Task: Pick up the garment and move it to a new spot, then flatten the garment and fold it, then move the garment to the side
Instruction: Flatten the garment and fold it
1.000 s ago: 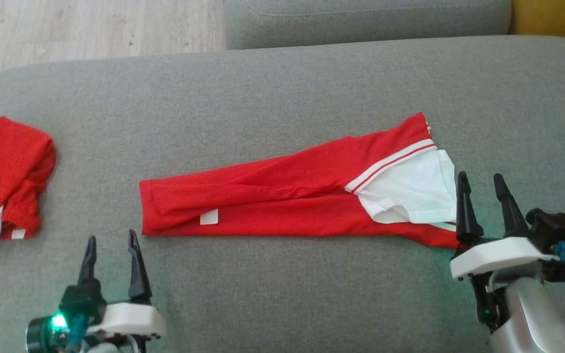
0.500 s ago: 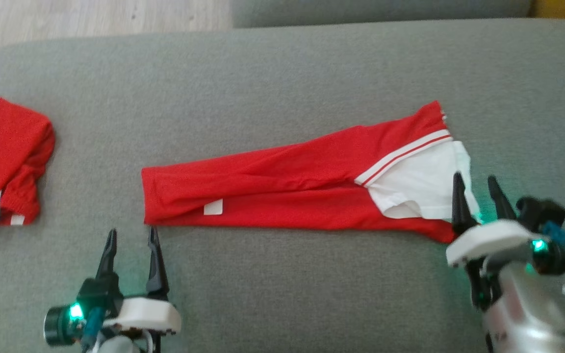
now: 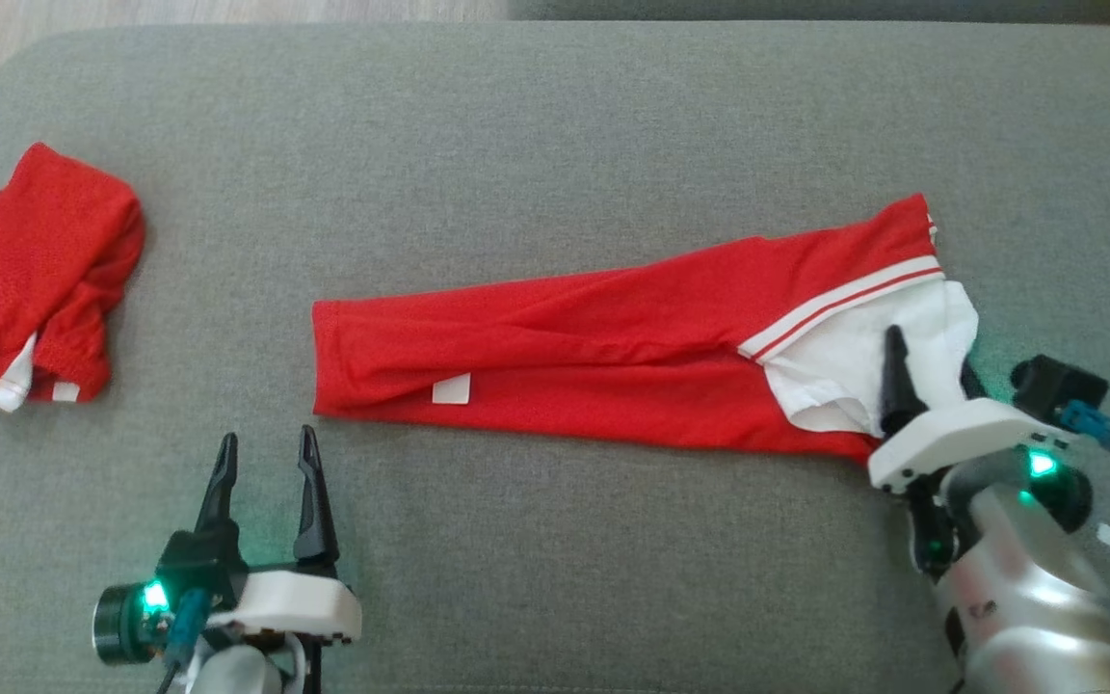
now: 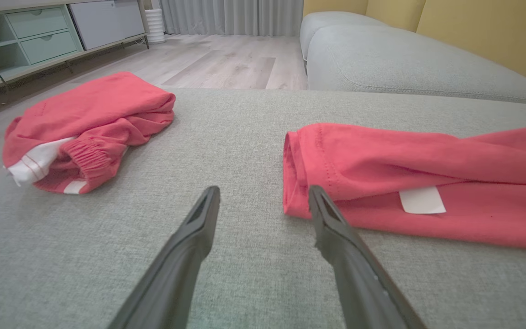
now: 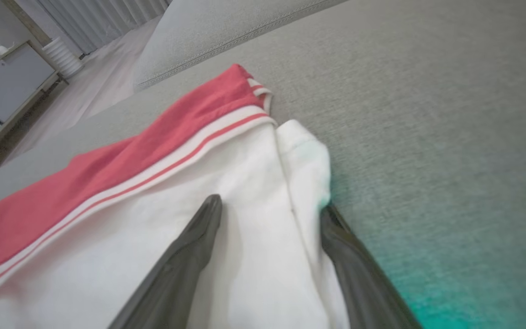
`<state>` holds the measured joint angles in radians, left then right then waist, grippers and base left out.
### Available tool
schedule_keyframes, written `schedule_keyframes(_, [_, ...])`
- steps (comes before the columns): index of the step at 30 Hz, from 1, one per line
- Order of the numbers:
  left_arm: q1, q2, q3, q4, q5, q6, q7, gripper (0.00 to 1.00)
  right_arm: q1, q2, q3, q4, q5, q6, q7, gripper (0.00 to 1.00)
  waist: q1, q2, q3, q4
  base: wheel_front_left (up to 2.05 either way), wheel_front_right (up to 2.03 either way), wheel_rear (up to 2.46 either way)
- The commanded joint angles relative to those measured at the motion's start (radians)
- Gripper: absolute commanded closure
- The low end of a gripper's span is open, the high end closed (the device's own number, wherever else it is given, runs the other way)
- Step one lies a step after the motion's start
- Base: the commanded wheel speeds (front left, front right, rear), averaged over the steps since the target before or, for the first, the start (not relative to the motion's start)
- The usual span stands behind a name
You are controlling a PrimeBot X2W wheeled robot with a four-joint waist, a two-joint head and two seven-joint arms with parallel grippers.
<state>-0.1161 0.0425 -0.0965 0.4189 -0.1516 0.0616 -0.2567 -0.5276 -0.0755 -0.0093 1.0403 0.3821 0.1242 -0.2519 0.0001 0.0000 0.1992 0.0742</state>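
Both spread wide, nothing gripped. I see the left gripper (image 3: 268,436) at lower left, just short of the red end of the garment (image 3: 594,357), which lies folded long across mid-frame on the grey cushion (image 3: 555,145). Right gripper (image 5: 270,203), lower right, straddles its white end.

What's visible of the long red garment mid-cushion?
The garment is red knit-looking fabric, folded into a long narrow strip lying flat and slightly slanted on the grey cushion. Its right end is white, edged by white stripes; a small white label sits near the left end. The open right gripper straddles the white end's edge, one finger over it.
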Motion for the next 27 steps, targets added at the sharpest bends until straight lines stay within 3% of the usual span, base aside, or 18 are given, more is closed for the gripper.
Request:
schedule_keyframes(1, [-0.028,0.008,0.027,-0.023,-0.001,0.002,-0.005,0.0,0.006,0.025,0.073,-0.005,0.04,0.007,0.017,0.0,-0.0001,0.0,-0.002,0.002,0.0,0.0,0.0])
schedule_keyframes(5, [-0.025,0.008,0.025,-0.023,-0.001,0.001,-0.005,0.0,0.022,0.025,0.211,-0.027,0.164,0.007,0.039,0.0,-0.0001,0.0,-0.011,0.003,0.0,0.0,0.0])
schedule_keyframes(9, [-0.024,0.008,0.017,-0.024,-0.008,-0.001,-0.005,0.0,0.012,0.023,0.244,0.004,0.183,0.007,0.04,0.04,-0.0001,0.0,-0.015,0.004,0.0,0.0,0.0])
schedule_keyframes(10, [-0.023,0.008,0.015,-0.024,-0.009,-0.001,-0.005,0.0,0.007,0.019,0.246,0.009,0.186,0.007,0.035,0.75,-0.0001,0.0,-0.015,0.003,0.0,0.0,0.0])
schedule_keyframes(11, [-0.023,0.008,0.014,-0.025,-0.01,-0.001,-0.005,0.0,0.002,0.013,0.243,0.012,0.191,0.007,0.027,1.0,-0.0001,0.0,-0.015,0.003,0.0,0.0,0.0])
schedule_keyframes(19, [-0.011,0.008,0.011,-0.015,-0.011,-0.014,-0.005,0.0,-0.03,-0.048,0.187,-0.02,0.196,0.007,-0.009,1.0,-0.0001,0.0,-0.031,-0.023,0.0,0.0,0.0])
schedule_keyframes(23, [0.001,0.008,-0.001,-0.006,-0.02,-0.017,-0.005,0.0,-0.027,-0.059,0.18,-0.121,0.171,0.007,-0.009,1.0,-0.0001,0.0,-0.049,-0.039,0.0,0.0,0.0])
schedule_keyframes(27, [0.006,0.008,-0.02,0.003,-0.03,-0.017,-0.005,0.0,-0.016,-0.026,0.239,-0.246,0.164,0.007,-0.01,1.0,-0.0001,0.0,-0.063,-0.04,0.0,0.0,0.0])
